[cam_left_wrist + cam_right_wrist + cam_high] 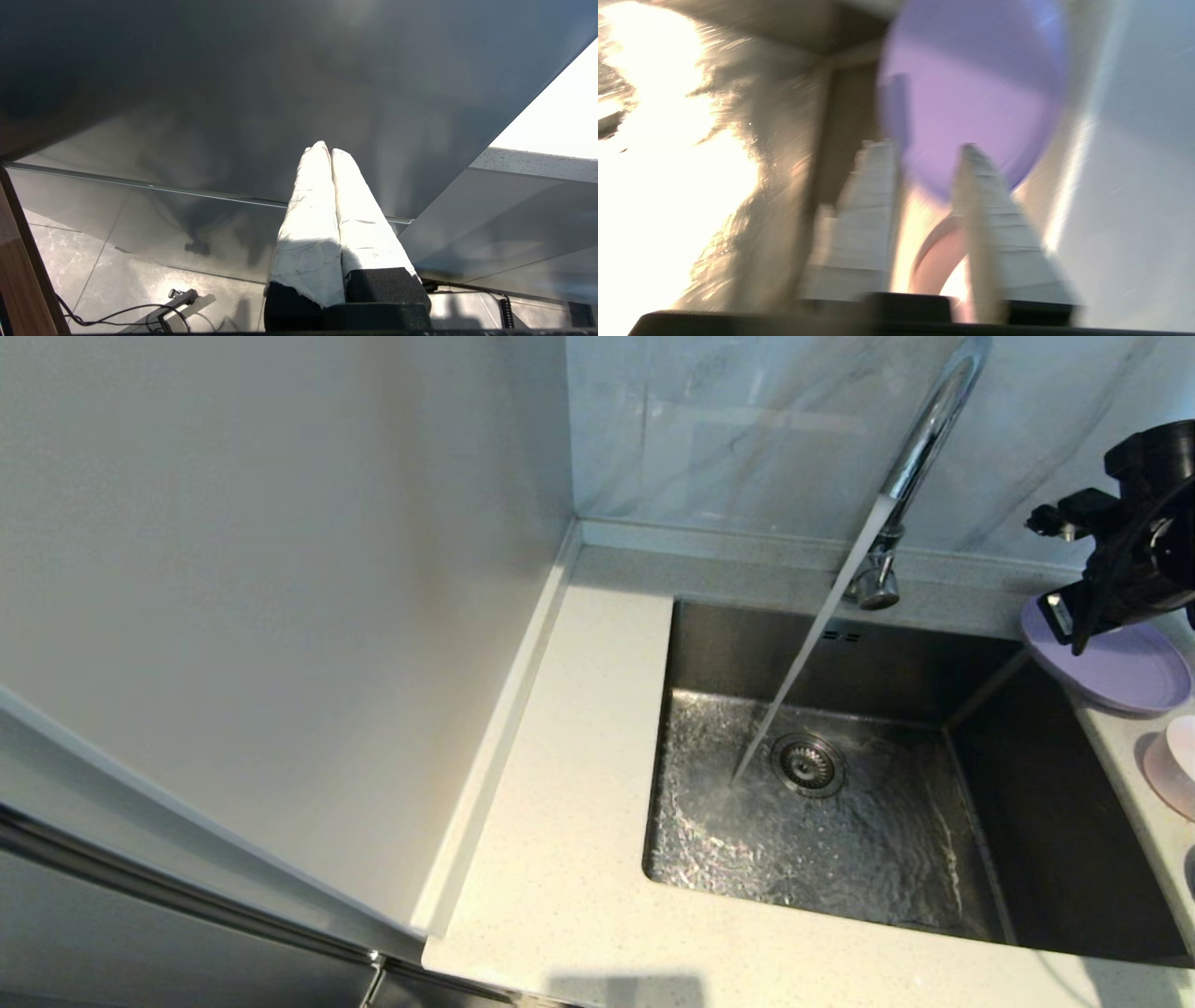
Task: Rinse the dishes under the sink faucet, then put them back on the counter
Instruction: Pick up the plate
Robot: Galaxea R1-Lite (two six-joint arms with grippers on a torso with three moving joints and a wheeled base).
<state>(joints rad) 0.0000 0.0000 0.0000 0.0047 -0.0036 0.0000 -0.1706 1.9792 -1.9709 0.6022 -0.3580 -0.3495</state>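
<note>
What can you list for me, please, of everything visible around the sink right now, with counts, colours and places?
plate: one, lavender, on the counter right of the sink, its edge overhanging the basin.
bowl: one, pale pinkish-white, on the counter at the right edge.
faucet: one, chrome, behind the basin, running.
water stream: one, clear, falling beside the drain.
sink: one, steel, set in the counter.
drain: one, metal, on the basin floor.
counter: one, cream-white speckled, around the sink.
left hand: one, white-padded fingers shut, parked by a dark panel.
right hand: one, white-padded fingers open, over the plate.
</note>
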